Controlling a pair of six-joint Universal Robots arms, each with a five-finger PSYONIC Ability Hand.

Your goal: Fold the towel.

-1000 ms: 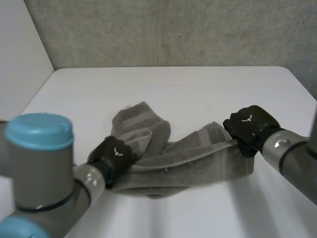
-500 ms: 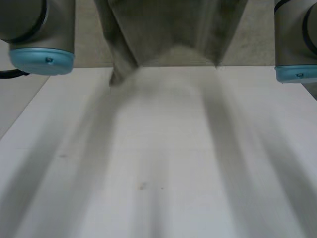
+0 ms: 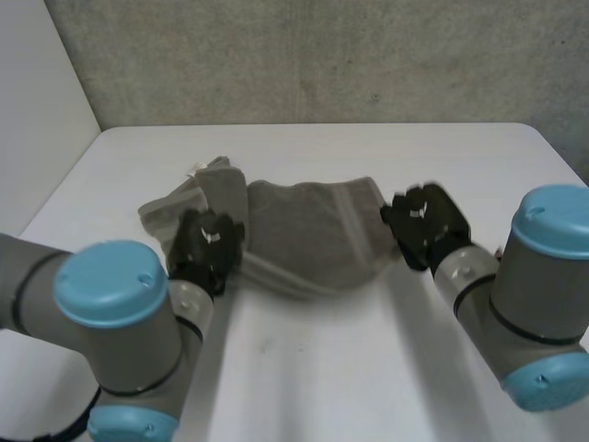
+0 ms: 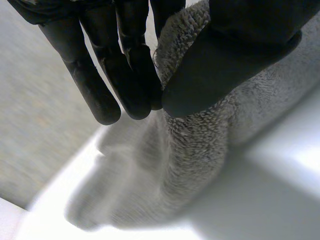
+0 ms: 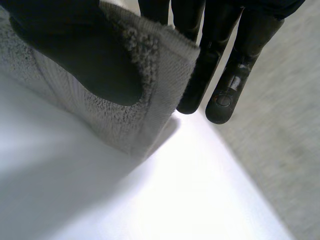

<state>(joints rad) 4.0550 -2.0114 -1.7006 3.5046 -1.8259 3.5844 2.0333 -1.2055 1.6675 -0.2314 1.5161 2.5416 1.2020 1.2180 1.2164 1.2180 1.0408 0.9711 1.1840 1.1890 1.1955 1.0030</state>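
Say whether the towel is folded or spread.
Bunched, not neatly folded: towel sags between left hand and right hand, each pinching it.

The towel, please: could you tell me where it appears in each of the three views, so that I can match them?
Head view: the towel spans between the left hand and the right hand, over the middle of the table.
Left wrist view: pinched between the left hand's thumb and fingers, running on past its fingertips.
Right wrist view: its edge is pinched between the right hand's thumb and fingers.
Shared landmark: the white table.
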